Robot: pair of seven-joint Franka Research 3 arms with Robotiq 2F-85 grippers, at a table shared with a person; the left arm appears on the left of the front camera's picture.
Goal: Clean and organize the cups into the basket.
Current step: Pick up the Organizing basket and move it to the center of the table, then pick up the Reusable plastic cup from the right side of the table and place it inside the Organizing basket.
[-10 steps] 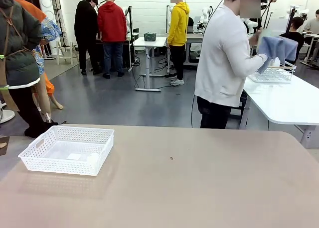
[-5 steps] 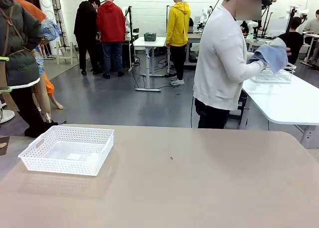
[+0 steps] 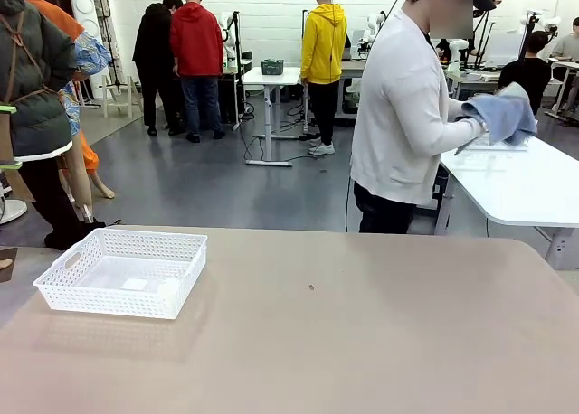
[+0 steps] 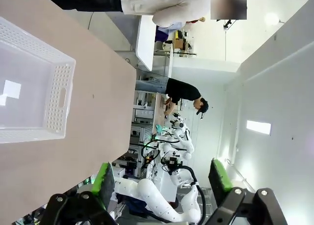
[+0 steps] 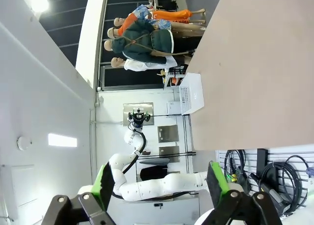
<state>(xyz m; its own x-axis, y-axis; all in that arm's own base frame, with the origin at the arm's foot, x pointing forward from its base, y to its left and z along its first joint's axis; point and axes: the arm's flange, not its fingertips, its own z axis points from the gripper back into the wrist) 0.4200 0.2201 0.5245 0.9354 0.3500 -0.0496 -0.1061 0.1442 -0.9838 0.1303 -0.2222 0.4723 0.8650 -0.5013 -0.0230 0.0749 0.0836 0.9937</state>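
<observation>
The white lattice basket [image 3: 124, 271] stands empty at the left of the tan table; the left wrist view looks down into the basket [image 4: 29, 87] from above. No cups are in view. My left gripper [image 4: 162, 178] hangs open high over the table with nothing between its green pads. My right gripper [image 5: 158, 181] is open too, held high, with the basket [image 5: 192, 93] small and far off in its view. Beyond the table's far edge a person [image 3: 407, 116] in a white top stands turned to the right, holding a blue-grey cloth [image 3: 499, 114] in both hands.
The tan table [image 3: 362, 342] is bare apart from the basket and a small dark speck [image 3: 311, 287]. A white table [image 3: 516, 183] stands behind at the right. Other people stand farther back in the room.
The person has lowered the blue-grey cloth a little and shifted it to the right. Basket has not moved; grippers have shifted slightly.
</observation>
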